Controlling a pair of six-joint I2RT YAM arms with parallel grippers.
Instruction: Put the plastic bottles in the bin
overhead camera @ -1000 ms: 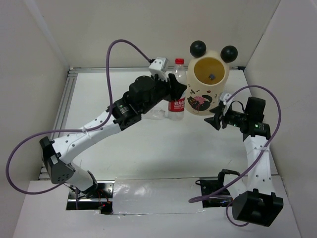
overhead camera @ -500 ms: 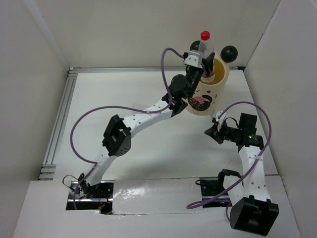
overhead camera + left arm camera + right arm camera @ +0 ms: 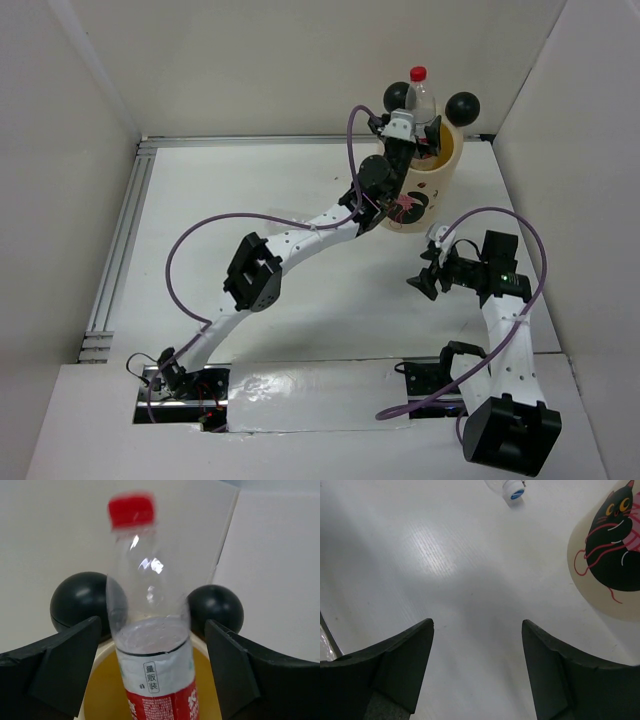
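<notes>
A clear plastic bottle (image 3: 420,95) with a red cap and red label stands upright in the mouth of the cream-yellow bin (image 3: 428,192), its lower part inside. My left gripper (image 3: 418,135) is open over the bin's rim. In the left wrist view the bottle (image 3: 150,645) sits between the wide-apart jaws with a gap on each side, and its cap is blurred. The bin's yellow inside (image 3: 100,695) and a black ball ear (image 3: 80,602) show behind it. My right gripper (image 3: 424,277) is open above bare table, nothing between its fingers (image 3: 400,665).
A blue-capped bottle end (image 3: 511,490) lies on the table at the top of the right wrist view. The bin's black cat print (image 3: 615,545) is at that view's right edge. White walls enclose the table, and a metal rail (image 3: 118,250) runs along the left.
My left arm carried the red-capped bottle from beside the bin to over its mouth, then opened its jaws. My right gripper shut, reopened, and drew back toward the near side.
</notes>
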